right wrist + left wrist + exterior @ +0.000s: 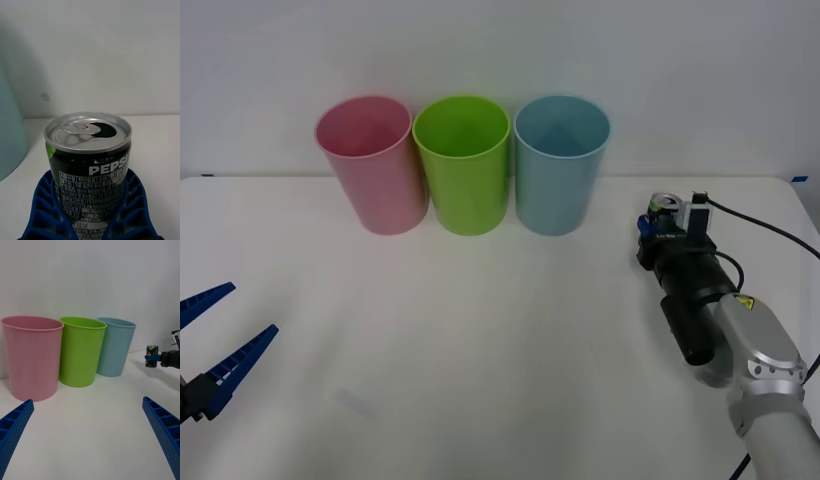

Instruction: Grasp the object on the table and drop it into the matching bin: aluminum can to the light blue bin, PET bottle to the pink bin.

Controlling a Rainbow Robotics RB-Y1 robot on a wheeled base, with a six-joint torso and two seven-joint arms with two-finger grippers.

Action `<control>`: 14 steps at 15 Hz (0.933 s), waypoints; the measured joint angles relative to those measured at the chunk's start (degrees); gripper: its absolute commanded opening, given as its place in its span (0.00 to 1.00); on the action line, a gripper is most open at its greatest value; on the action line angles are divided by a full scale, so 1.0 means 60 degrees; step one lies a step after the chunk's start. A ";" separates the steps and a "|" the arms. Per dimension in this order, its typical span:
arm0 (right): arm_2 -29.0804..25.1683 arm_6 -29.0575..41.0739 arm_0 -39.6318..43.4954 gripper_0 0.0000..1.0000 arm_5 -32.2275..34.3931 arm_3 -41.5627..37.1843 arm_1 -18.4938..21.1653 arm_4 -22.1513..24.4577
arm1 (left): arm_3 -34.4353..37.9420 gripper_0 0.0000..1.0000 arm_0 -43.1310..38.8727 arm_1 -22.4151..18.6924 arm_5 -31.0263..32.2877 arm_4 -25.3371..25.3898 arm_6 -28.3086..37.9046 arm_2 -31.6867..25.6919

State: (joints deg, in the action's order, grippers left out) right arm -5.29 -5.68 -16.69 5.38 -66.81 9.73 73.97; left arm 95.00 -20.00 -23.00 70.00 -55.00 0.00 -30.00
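The aluminum can, dark with a silver top and an open pull-tab, stands at the right of the white table. My right gripper reaches in from the near side, and its blue fingers press against both sides of the can. From the left wrist view the can shows upright with the right gripper across its lower half. The light blue bin stands just left of the can, and the pink bin is farthest left. My left gripper rests open and empty near the table's left edge.
A lime green bin stands between the pink and light blue bins, the three nearly touching in a row along the back. A black cable runs from the right wrist toward the table's right edge.
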 measured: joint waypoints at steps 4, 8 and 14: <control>0.0279 0.0265 0.0987 0.00 0.0631 -0.1590 0.0144 -0.0183 | 0.0000 1.00 0.0000 0.0000 0.0000 0.0000 0.0000 0.0000; 0.0872 0.0654 0.1769 0.00 0.0788 -0.3300 0.0599 -0.0530 | 0.0000 1.00 0.0000 0.0000 0.0000 0.0000 0.0000 0.0000; 0.1405 0.1118 0.1994 0.00 0.0838 -0.5290 0.1715 -0.1401 | 0.0000 1.00 0.0000 0.0000 0.0000 0.0000 0.0000 0.0000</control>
State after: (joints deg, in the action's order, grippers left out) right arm 3.14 1.03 -4.73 10.40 -98.55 20.02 65.57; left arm 95.00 -20.00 -23.00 70.00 -55.00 0.00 -30.00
